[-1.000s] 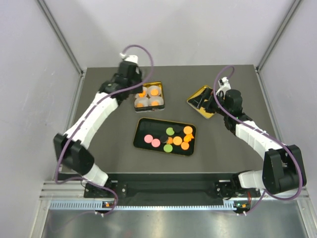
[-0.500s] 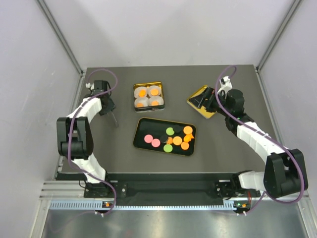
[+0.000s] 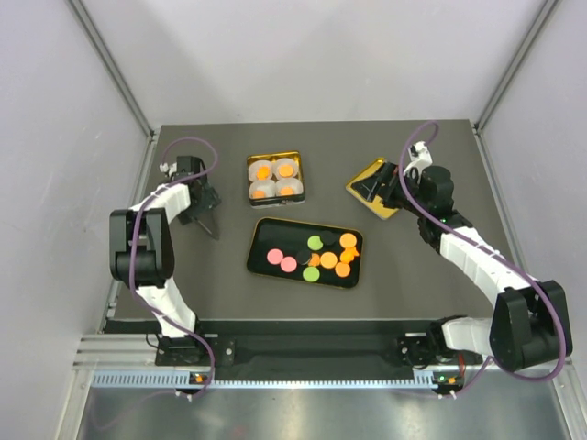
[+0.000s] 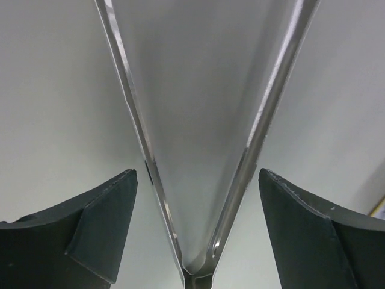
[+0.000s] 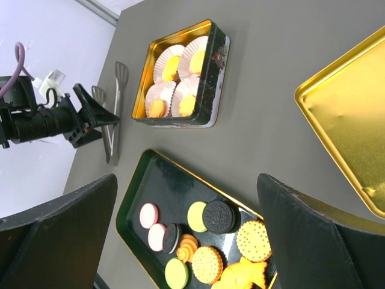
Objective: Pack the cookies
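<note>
Gold lid partly beyond the right wrist view's right edge

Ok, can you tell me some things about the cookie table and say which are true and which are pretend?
1. The gold tin holds four paper cups, each with a cookie. True.
2. The right gripper is holding a cookie. False: it is open and empty.
3. The lid is on the tin. False: it lies on the table, apart from the tin.
4. The tongs lie between the left gripper's open fingers. True.
5. The black tray has two pink cookies. True.
</note>
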`<state>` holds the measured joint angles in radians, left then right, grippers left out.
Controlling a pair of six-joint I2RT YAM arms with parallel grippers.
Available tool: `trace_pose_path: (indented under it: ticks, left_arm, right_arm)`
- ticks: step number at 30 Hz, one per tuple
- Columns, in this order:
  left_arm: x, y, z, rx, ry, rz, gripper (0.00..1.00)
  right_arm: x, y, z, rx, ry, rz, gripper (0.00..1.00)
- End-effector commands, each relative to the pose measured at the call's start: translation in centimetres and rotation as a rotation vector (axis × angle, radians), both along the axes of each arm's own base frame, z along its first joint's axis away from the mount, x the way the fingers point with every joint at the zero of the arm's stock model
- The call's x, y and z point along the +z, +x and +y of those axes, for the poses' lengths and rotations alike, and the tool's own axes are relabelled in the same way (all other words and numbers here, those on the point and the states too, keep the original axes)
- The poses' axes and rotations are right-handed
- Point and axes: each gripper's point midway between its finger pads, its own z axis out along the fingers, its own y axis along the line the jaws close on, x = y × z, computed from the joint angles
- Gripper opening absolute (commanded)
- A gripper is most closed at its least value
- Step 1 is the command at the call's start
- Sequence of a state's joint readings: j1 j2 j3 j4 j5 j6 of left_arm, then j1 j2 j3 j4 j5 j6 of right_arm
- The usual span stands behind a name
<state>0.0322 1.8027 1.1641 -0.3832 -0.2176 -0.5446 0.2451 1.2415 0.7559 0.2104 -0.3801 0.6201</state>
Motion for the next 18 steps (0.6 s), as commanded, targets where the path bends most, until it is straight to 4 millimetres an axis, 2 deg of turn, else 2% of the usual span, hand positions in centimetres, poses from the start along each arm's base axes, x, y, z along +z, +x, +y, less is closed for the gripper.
trace_pose_path:
  ticks: [1,3,5,9,11,12,14,15,17,18]
  left_arm:
    - [0.1,0.8,0.3,0.021,-0.003,-0.037,0.88]
    - [0.4,0.7,0.2,0.022,-0.01,-0.037,0.9]
    - [1.8,0.9,0.2,0.024,-0.011,-0.068,0.91]
    - [5.5,0.7,0.1,0.02,-0.014,-0.13,0.94]
    - [6.8,0.5,0.0,0.017,-0.018,-0.153,0.95]
    - [8.2,0.5,-0.1,0.002,-0.016,-0.185,0.95]
    - [9.0,-0.3,-0.5,-0.007,-0.032,-0.177,0.96]
    - [10.2,-0.8,-0.6,-0.018,-0.03,-0.203,0.96]
    - [11.3,-1.2,-1.0,-0.046,-0.038,-0.231,0.96]
    - [12.7,-1.5,-1.5,-0.062,-0.048,-0.271,0.95]
  right_arm:
    - [2.6,0.3,0.2,0.004,-0.007,-0.077,1.0]
    - [2.5,0.4,0.1,-0.001,-0.014,-0.074,1.0]
    - [2.5,0.5,0.1,-0.007,-0.017,-0.073,1.0]
    - [1.9,0.8,0.0,-0.011,-0.029,-0.059,1.0]
    - [1.5,1.2,-0.1,-0.025,-0.037,-0.05,1.0]
    - [1.3,1.3,-0.2,-0.028,-0.043,-0.043,1.0]
    - [0.8,1.6,-0.5,-0.047,-0.058,-0.028,1.0]
    - [0.6,1.7,-0.6,-0.053,-0.065,-0.022,1.0]
    - [0.0,2.1,-1.1,-0.082,-0.09,-0.006,1.0]
    - [-0.2,2.3,-1.4,-0.095,-0.1,0.002,1.0]
